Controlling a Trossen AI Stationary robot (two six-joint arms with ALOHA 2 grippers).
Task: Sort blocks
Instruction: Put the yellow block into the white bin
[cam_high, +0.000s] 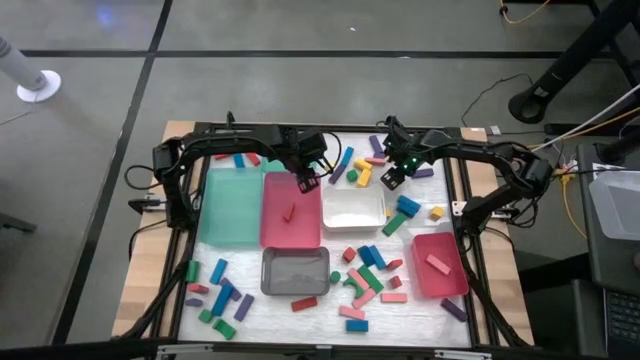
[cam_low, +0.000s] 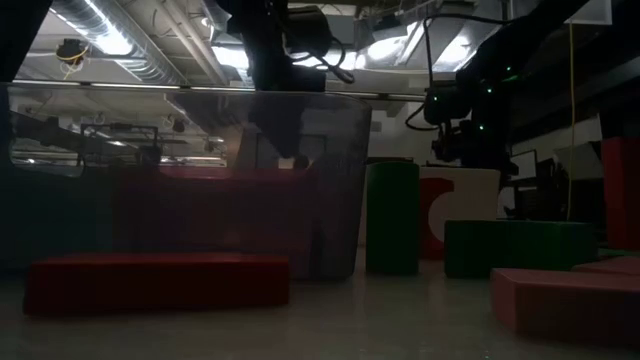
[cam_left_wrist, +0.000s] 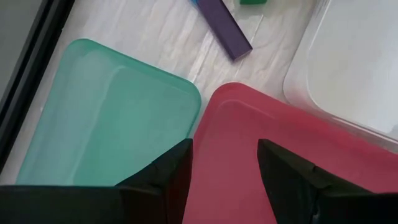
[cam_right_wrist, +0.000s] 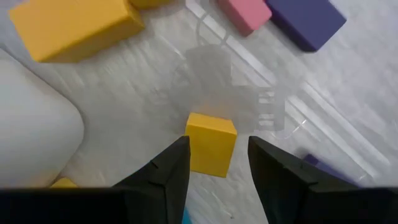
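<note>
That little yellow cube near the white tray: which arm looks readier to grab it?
The right. Its gripper hangs open just above the yellow cube; the left gripper is over the red tray.

floor: grey concrete floor (cam_high: 300, 60) crossed by dark seam lines
tabletop: pale wood-edged tabletop (cam_high: 140, 290) with a whitish surface
base: round white stand base (cam_high: 38, 85) on the floor, far left
cables: thin yellow cable (cam_high: 520, 12) looping (partly out of frame)
ceiling: silver ventilation duct (cam_low: 110, 40) beside long bright ceiling strip lights (cam_low: 215, 55)

purple block (cam_left_wrist: 224, 28): end cut off | white tray (cam_left_wrist: 348, 68): partly out of frame
</note>
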